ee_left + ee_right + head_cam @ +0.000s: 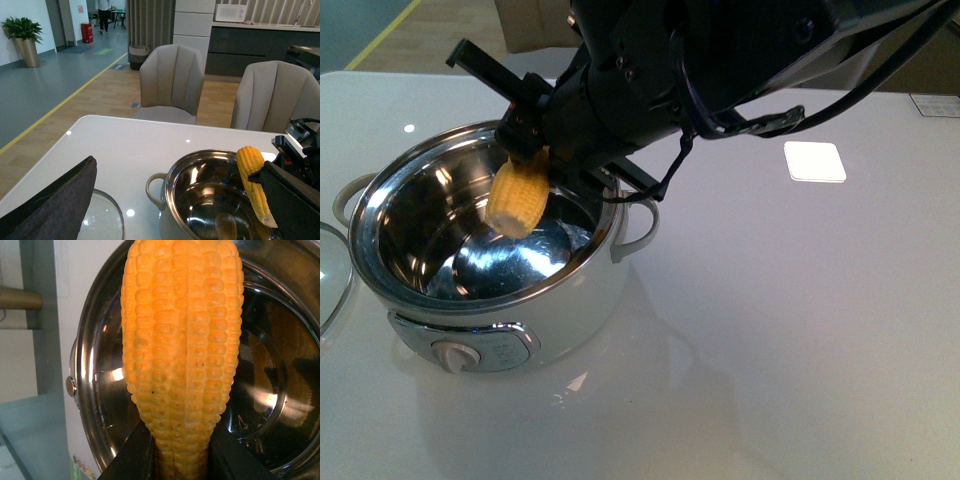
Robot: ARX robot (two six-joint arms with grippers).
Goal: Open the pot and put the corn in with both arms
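The cream-white pot (575, 325) stands open at the table's front left, its steel inside bare. My right gripper (533, 152) hangs over the pot's far rim, shut on the corn (517, 200), which points down into the bowl without touching the bottom. The right wrist view has the corn (182, 355) filling the middle, pinched at its narrow end between the black fingers (129, 460) of the right gripper (182, 462), above the pot (90, 390). My left gripper (178, 167) is open and empty, facing the pot (167, 182) and corn (254, 180) from the side; it is outside the front view.
A glass lid (328, 285) lies flat on the table just left of the pot, also under my left gripper as the lid (102, 220). A white square pad (815, 162) sits at the right. Two chairs (172, 82) stand beyond the table's far edge.
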